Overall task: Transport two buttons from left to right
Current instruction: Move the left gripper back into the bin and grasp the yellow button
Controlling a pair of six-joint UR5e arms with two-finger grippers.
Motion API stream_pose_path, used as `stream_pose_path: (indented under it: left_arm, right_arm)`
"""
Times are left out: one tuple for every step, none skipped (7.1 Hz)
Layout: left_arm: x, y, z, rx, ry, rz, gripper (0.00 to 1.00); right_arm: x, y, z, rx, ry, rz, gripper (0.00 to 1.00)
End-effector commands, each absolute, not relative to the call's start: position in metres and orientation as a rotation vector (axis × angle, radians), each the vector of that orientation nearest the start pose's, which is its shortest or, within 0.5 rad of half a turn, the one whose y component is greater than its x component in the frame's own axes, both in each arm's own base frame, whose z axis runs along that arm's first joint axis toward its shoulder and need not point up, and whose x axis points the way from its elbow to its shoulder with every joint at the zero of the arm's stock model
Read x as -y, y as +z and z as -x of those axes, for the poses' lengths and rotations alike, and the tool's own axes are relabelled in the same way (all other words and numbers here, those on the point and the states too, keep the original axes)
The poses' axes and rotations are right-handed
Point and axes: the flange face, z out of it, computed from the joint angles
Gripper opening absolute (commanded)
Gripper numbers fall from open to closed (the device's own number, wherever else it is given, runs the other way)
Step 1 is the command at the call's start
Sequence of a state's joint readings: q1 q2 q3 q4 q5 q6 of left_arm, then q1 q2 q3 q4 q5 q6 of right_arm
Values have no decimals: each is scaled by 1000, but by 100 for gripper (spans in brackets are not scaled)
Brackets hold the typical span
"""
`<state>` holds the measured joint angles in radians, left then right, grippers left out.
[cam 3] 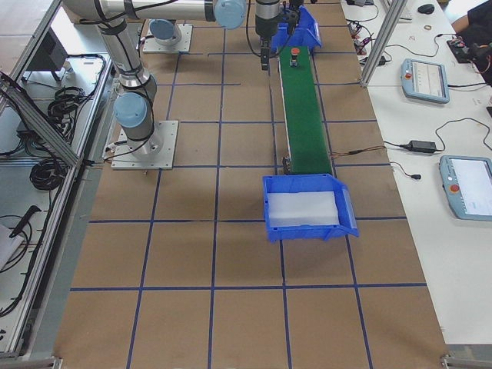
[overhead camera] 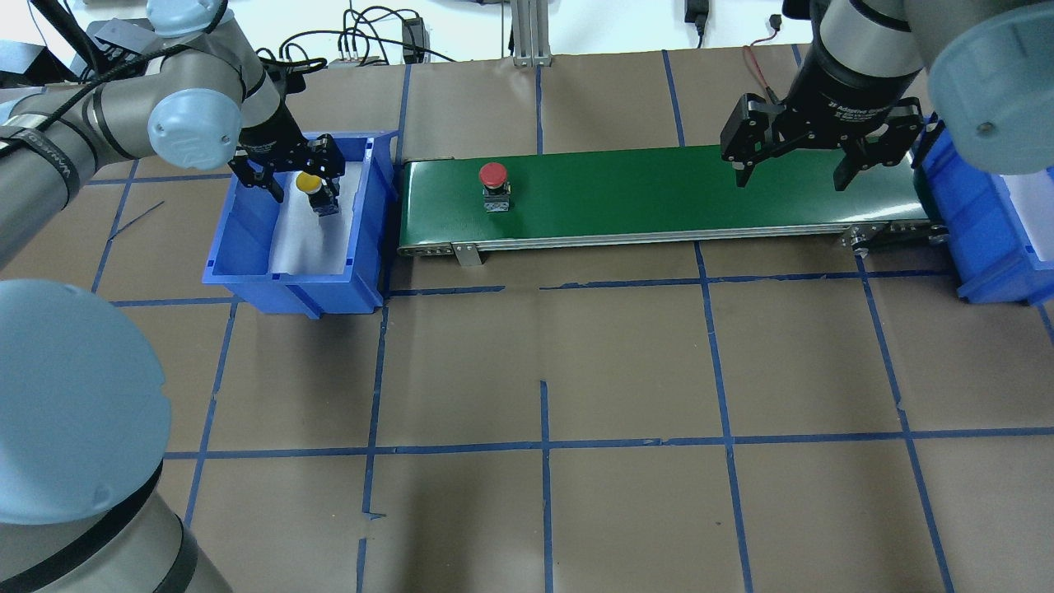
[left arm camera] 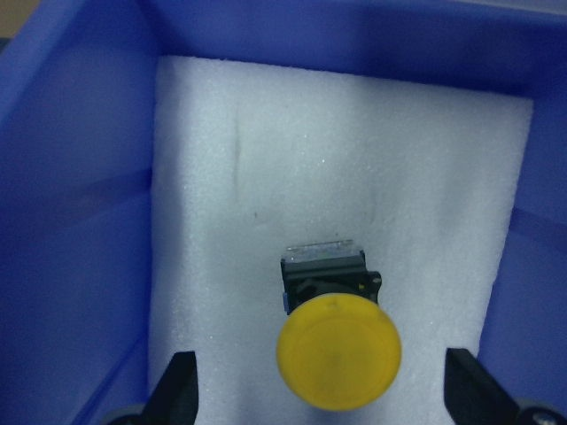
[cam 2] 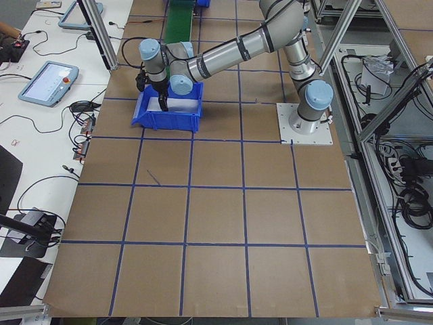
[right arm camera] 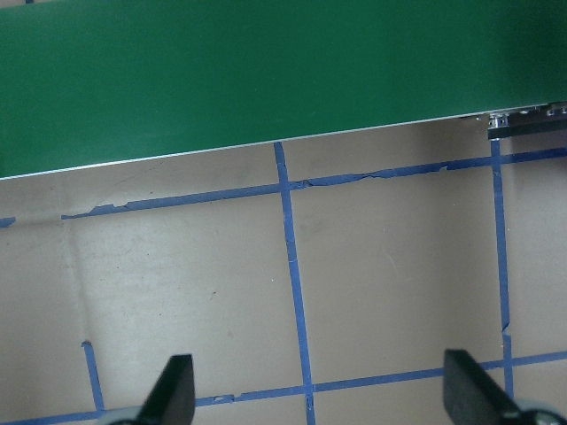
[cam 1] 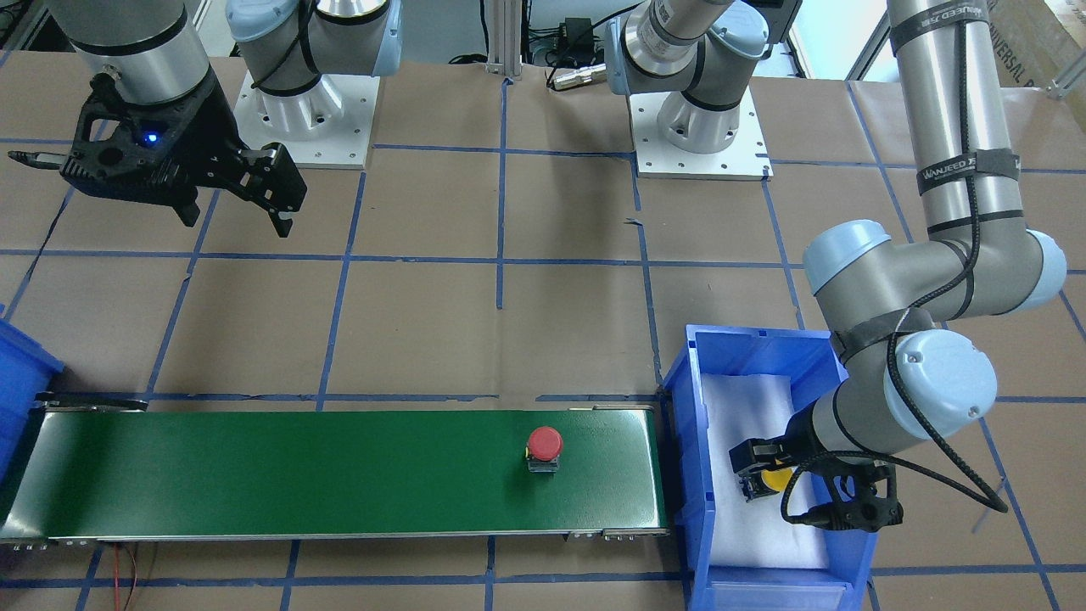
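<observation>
Seeing my left claw [left arm camera: 323, 398] spread wide astride yellow button [overhead camera: 309, 182], not gripping, in bin [overhead camera: 247, 247] off belt's [overhead camera: 659, 189] left end. Red button [overhead camera: 493, 175] on belt near that end. Right claw [overhead camera: 790, 177] wide, empty, above belt's right end.

A red button [cam 1: 544, 443], a yellow button [left arm camera: 337, 363], green belt [cam 1: 297, 475], blue bin [overhead camera: 288, 284].

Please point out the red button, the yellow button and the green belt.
red button [overhead camera: 493, 173]: overhead view, its red cap.
yellow button [left arm camera: 337, 352]: left wrist view, its yellow cap.
green belt [overhead camera: 642, 196]: overhead view, bare middle of its surface.
</observation>
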<state>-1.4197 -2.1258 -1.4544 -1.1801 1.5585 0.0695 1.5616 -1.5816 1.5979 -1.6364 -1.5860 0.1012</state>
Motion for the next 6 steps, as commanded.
stream_pose_path:
  left_arm:
    - [689,254,33,-3170,56,132,55]
    - [691,259,33,-3172,38,132,51]
    - [689,254,34,-3177,52,135,52]
    - [689,256,34,-3177,38,130,54]
    - [688,254,34,-3176,42,125,66]
    - [690,257,34,-3175,23,125,66]
  right_arm:
    - [494,487,-127,-3148,-86,-175,100]
    - [493,487,-128,-3148,-86,-175,100]
    - [493,487,-128,-3150,-86,-172,100]
    - [494,487,-128,-3151,-88,-175,100]
    - [493,487,-128,-3151,-88,-175,100]
    - [493,487,-128,-3151,-88,-175,100]
